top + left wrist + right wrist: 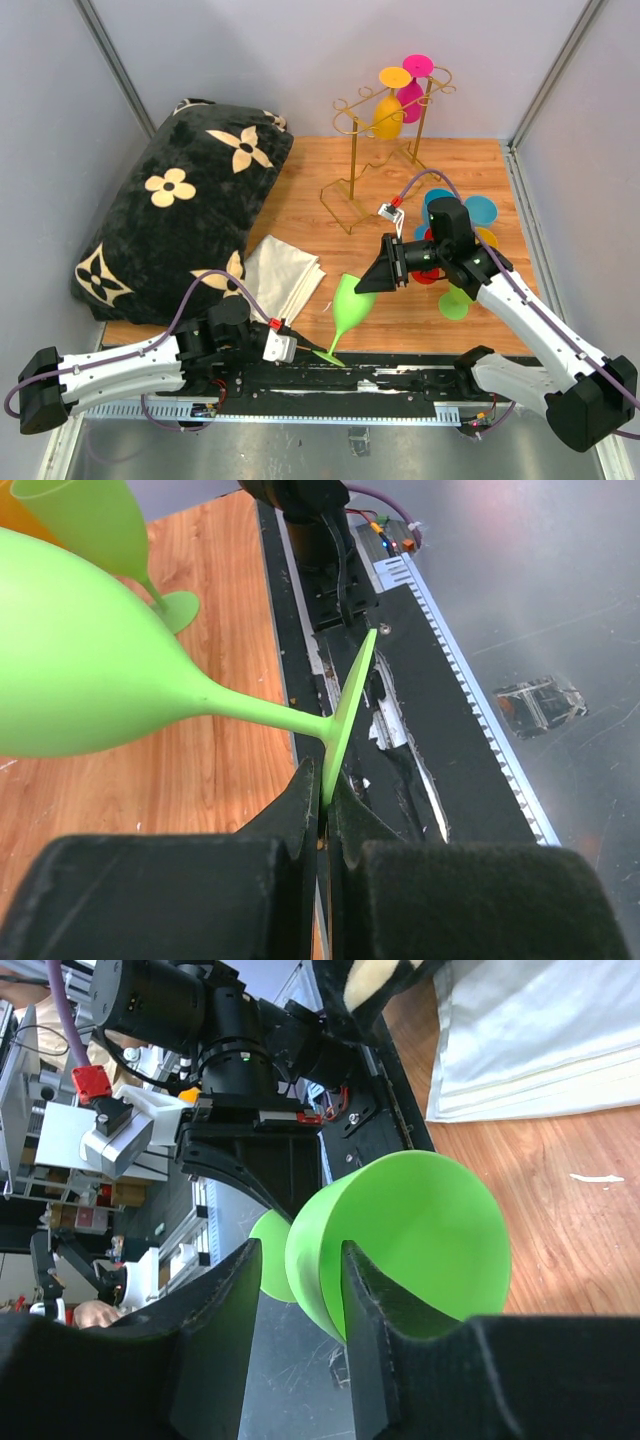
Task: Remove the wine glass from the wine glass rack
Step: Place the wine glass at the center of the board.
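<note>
Well in front of the thin gold wire wine glass rack [385,150], the lime-green wine glass [348,308], probably light, stiff and slick, is pinched by its foot [350,710] in the closed left gripper [322,810] while the half-open right gripper [300,1255] straddles its bowl wall [315,1250], a surer hold.

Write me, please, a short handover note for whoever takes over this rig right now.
Left gripper: shut on the disc foot of the lime-green plastic wine glass, held tilted between the arms.
Right gripper: open, jaws astride that glass's bowl rim, not gripping.
Thin gold wire wine glass rack: at the back, yellow glass and pink glass hanging on it.
Done: green glass is off the rack; other coloured glasses sit at right.
Left: probably set it down, then take the two hanging.
</note>
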`<control>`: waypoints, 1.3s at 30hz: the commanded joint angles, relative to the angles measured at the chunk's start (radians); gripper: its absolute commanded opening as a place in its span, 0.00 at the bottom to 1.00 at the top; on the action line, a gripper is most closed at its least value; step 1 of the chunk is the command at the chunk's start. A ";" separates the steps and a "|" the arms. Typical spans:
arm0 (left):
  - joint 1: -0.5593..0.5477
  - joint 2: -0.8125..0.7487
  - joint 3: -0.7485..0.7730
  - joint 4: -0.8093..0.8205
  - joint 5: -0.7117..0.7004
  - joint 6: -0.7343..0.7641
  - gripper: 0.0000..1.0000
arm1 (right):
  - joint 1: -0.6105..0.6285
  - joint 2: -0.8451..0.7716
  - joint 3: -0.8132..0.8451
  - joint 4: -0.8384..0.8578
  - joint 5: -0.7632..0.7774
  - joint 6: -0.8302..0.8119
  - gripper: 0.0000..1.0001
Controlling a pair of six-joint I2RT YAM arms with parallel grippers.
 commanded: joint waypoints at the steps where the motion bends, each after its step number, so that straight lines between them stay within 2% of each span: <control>1: -0.005 0.000 0.030 -0.008 -0.072 0.006 0.01 | -0.008 -0.015 0.031 0.004 -0.103 0.001 0.36; 9: -0.006 0.013 0.032 -0.009 -0.108 0.001 0.01 | -0.005 -0.015 0.026 -0.028 -0.152 -0.029 0.19; 13: -0.006 0.018 0.029 -0.002 -0.166 -0.010 0.01 | -0.004 -0.023 0.027 -0.056 -0.143 -0.058 0.12; 17: -0.006 0.018 0.022 0.019 -0.206 -0.036 0.01 | -0.004 -0.037 0.023 -0.062 -0.112 -0.072 0.01; 21: -0.005 0.014 0.023 0.019 -0.202 -0.038 0.03 | -0.004 -0.055 0.021 -0.068 -0.076 -0.084 0.01; 29: -0.005 0.016 0.037 -0.002 -0.188 -0.082 0.33 | -0.004 -0.085 0.018 -0.074 -0.005 -0.090 0.01; 35: -0.005 0.056 0.084 -0.064 -0.197 -0.102 0.48 | -0.004 -0.112 0.024 -0.107 0.067 -0.109 0.01; 39: -0.005 0.049 0.076 -0.043 -0.249 -0.108 0.72 | -0.002 -0.138 0.040 -0.168 0.189 -0.147 0.01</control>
